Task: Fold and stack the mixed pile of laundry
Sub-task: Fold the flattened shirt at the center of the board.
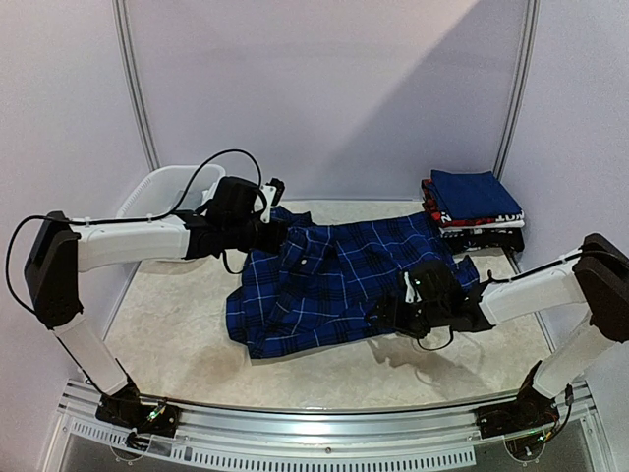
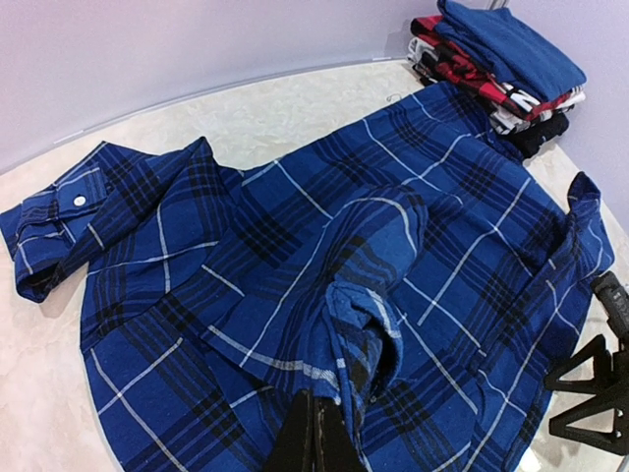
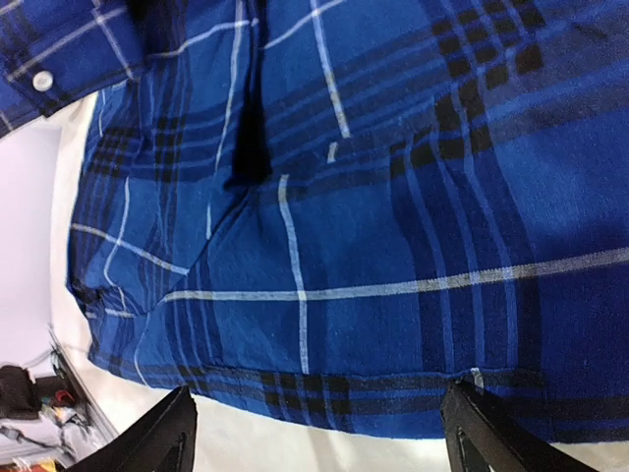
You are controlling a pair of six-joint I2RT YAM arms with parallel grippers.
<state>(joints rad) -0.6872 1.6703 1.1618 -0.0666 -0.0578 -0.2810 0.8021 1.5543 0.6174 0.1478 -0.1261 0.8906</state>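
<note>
Clamps shirt (image 2: 246, 256) in clenched left gripper (image 2: 316, 413), likely to lift a fold; keeps right gripper (image 3: 318, 393) released astride hem (image 3: 246, 379), ready to pinch.

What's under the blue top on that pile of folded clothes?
A red-and-black piece, then a white piece, then a black piece. Only their edges show; the blue top covers the rest.

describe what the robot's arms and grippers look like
The left arm and right arm have white tubular links, black joint blocks and black bases. A thin black cable loops over the left one. The left gripper and right gripper are black, with slim angular fingers.
</note>
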